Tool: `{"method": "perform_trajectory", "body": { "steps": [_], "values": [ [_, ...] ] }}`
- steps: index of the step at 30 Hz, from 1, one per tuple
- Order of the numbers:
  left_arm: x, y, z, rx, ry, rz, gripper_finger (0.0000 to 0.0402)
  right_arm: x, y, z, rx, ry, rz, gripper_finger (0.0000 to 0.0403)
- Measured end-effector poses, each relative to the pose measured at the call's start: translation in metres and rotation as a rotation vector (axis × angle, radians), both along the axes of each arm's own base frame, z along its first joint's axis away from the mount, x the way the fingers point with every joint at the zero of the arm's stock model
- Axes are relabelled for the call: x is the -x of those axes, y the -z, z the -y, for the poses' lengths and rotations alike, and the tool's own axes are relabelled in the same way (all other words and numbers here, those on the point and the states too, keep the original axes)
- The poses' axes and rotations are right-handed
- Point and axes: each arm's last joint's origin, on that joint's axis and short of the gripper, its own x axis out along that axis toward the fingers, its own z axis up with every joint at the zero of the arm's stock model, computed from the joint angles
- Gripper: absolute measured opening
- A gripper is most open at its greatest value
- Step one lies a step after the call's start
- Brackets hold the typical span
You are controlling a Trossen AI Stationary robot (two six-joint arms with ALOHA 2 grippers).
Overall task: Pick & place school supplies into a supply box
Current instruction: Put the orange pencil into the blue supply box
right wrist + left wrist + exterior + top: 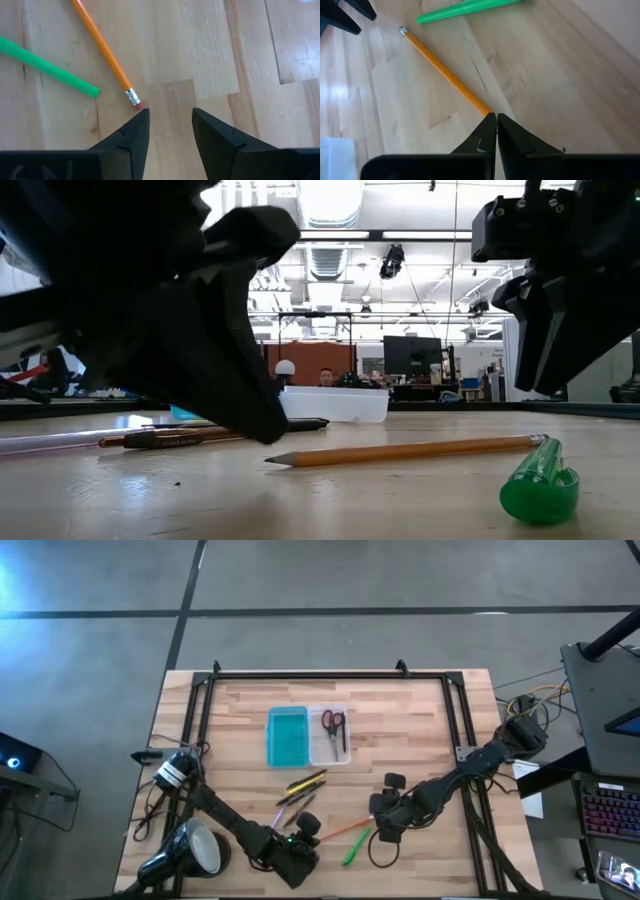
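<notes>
The supply box (287, 736) lies open at the table's far middle. Its turquoise half is on the left, and red scissors (333, 725) lie in the clear half. An orange pencil (345, 830) and a green marker (357, 847) lie flat near the front edge. A yellow pencil and dark pens (300, 795) lie between them and the box. My left gripper (496, 120) is shut, and its tips stand over the pencil's sharpened end. My right gripper (170, 117) is open above the table, just short of the pencil's eraser end (134, 99). My left gripper slants down from the table's near left toward the orange pencil's sharpened end (482, 109), which runs out of sight behind the shut fingertips. I cannot tell whether they touch it. The pencil lies flat on the table.
A black-and-white desk lamp (195, 850) sits at the near left corner beside my left arm. A black rail frame (320, 673) borders the table's far edge and sides. Bare wood lies to the right of the box and behind my right gripper.
</notes>
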Motion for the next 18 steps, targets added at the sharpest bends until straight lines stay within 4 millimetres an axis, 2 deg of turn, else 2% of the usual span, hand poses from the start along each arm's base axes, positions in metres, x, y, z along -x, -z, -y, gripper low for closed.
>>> {"method": "perform_trajectory", "body": {
  "steps": [8, 18],
  "values": [
    [-0.0020, 0.0079, -0.0010, 0.010, 0.000, -0.019, 0.0000, -0.0002, -0.0002, -0.0001, -0.002, 0.003, 0.002, 0.0144],
    [-0.0016, 0.0032, -0.0034, -0.024, -0.009, -0.009, 0.0000, -0.0002, -0.0002, 0.0000, -0.003, 0.003, 0.001, 0.0141]
  ]
}}
